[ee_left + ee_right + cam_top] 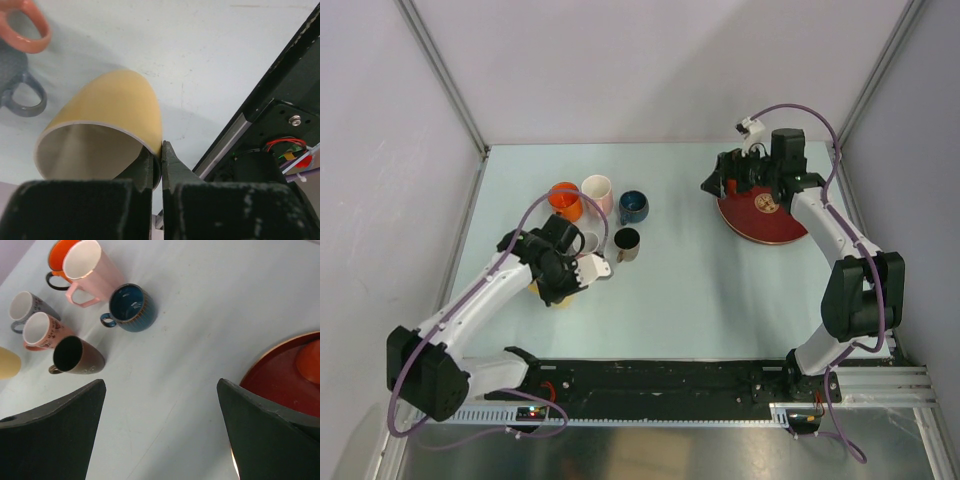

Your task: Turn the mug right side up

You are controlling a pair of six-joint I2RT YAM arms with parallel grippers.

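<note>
The yellow mug (pixel 115 100) is upright, its pale inside facing the left wrist camera. My left gripper (pixel 161 150) is shut on its rim, one finger inside the mouth and one outside the wall. From above, the left gripper (pixel 568 278) covers most of the mug (pixel 560 300), which shows only as a yellow sliver. In the right wrist view the mug (pixel 7 362) peeks in at the left edge. My right gripper (pixel 161 382) stands wide open over the edge of the red plate, far off at the back right (pixel 715 185), holding nothing.
Several other mugs stand close behind the left gripper: orange (pixel 564 200), pale pink (pixel 598 192), blue (pixel 633 207), brown. A grey mug (pixel 15 80) is just beside the yellow one. A red plate (pixel 765 215) lies under the right arm. The black rail (pixel 720 375) runs along the near edge.
</note>
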